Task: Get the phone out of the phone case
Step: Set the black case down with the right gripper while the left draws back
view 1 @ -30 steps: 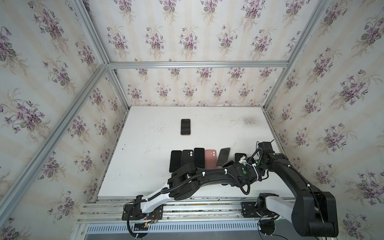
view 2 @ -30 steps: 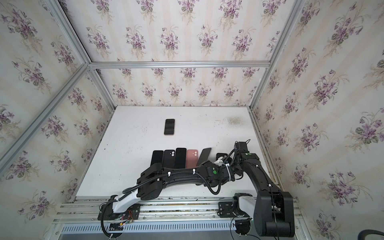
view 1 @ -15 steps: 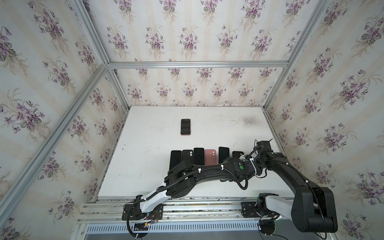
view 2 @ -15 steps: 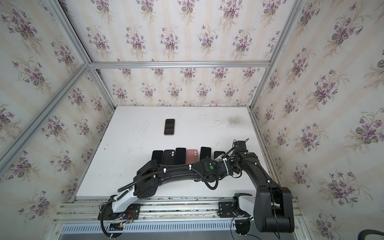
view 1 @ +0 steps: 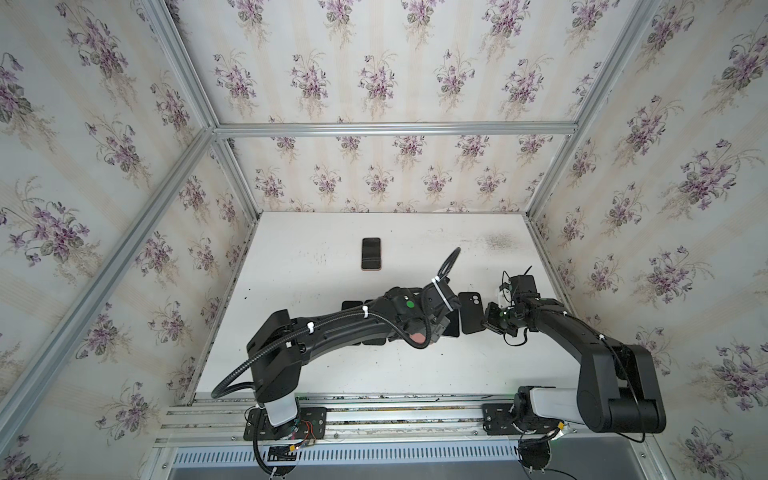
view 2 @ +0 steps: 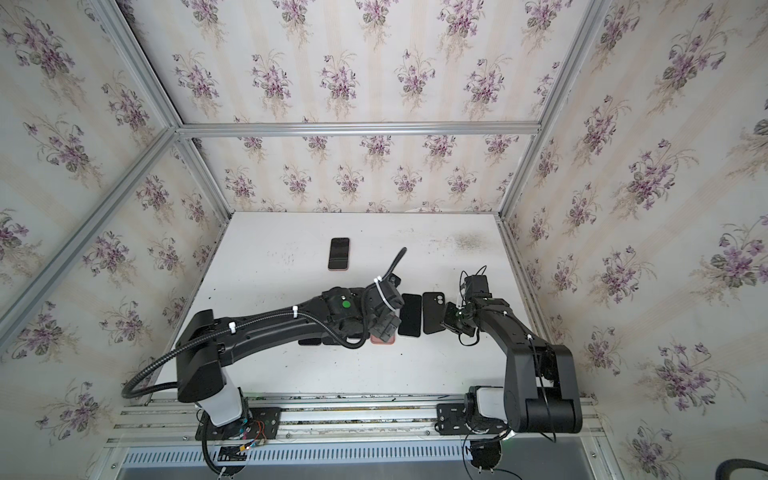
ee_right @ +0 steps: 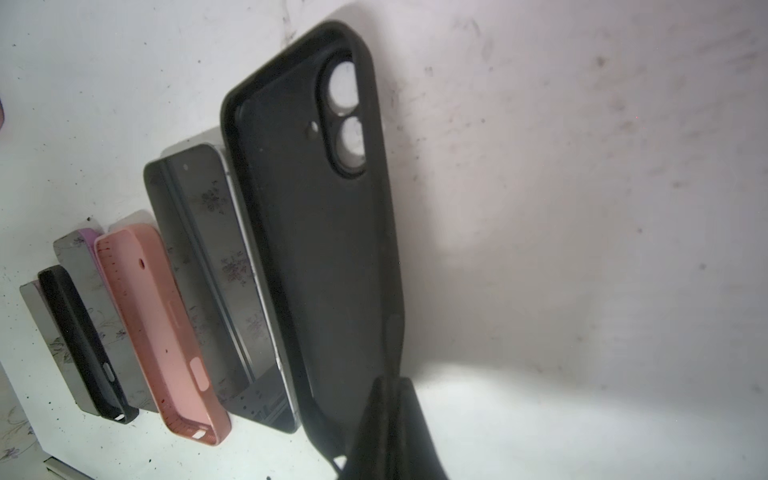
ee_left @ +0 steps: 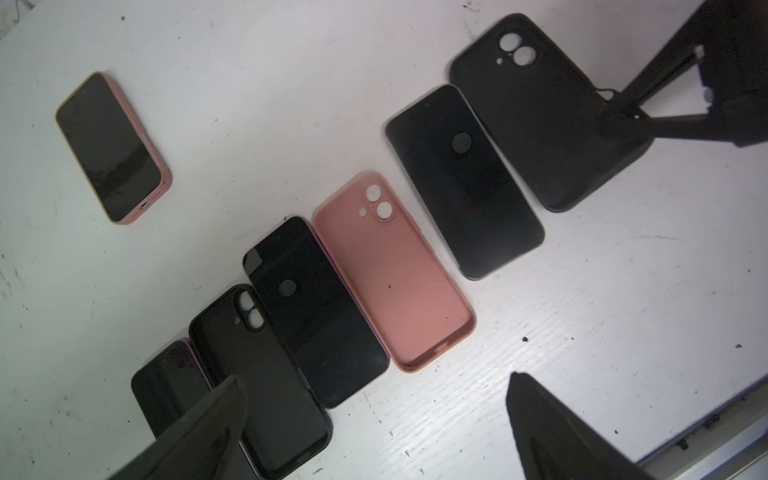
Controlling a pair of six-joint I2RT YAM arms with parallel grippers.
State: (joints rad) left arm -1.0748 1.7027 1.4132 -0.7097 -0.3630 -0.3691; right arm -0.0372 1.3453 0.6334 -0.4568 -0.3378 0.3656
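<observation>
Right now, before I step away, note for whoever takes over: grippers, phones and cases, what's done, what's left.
Left gripper: open, empty, above the row of phones and cases.
Right gripper: shut on the edge of the empty black case at the row's right end.
A bare phone lies beside it on the table.
Done: that phone appears out of its case.
Left: release the case; the phone in the pink case farther back is not yet uncased.

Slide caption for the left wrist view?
Open left gripper over a row of phones and empty cases; right gripper pinches the end black case; a pink-cased phone lies apart.
</observation>
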